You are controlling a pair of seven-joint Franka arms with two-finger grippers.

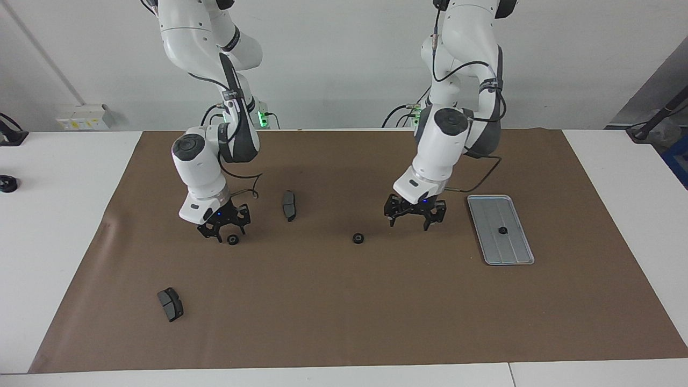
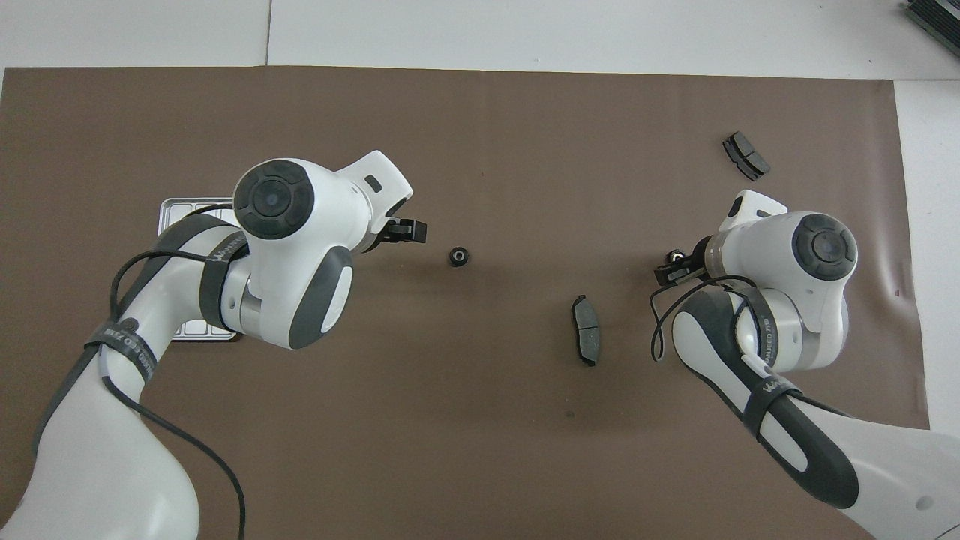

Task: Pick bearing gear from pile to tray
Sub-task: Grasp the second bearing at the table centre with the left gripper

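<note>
Facing view: the ridged silver tray (image 1: 517,257) holds one small black ring (image 1: 503,230). The left gripper (image 1: 414,220), jaws spread and empty, hangs over the brown mat (image 1: 344,312) between the tray and a second black ring (image 1: 358,238). The right gripper (image 1: 221,233) is at a third ring (image 1: 233,239); its grip is unclear.

Overhead view: the left gripper (image 2: 411,232) is beside the middle ring (image 2: 459,256); flat grey brake pads (image 2: 586,340) lie apart.

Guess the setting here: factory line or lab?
Probably a robotics lab bench: two white arms over a brown mat, loose brake pads and small gears, a metal tray, bare white walls.
</note>
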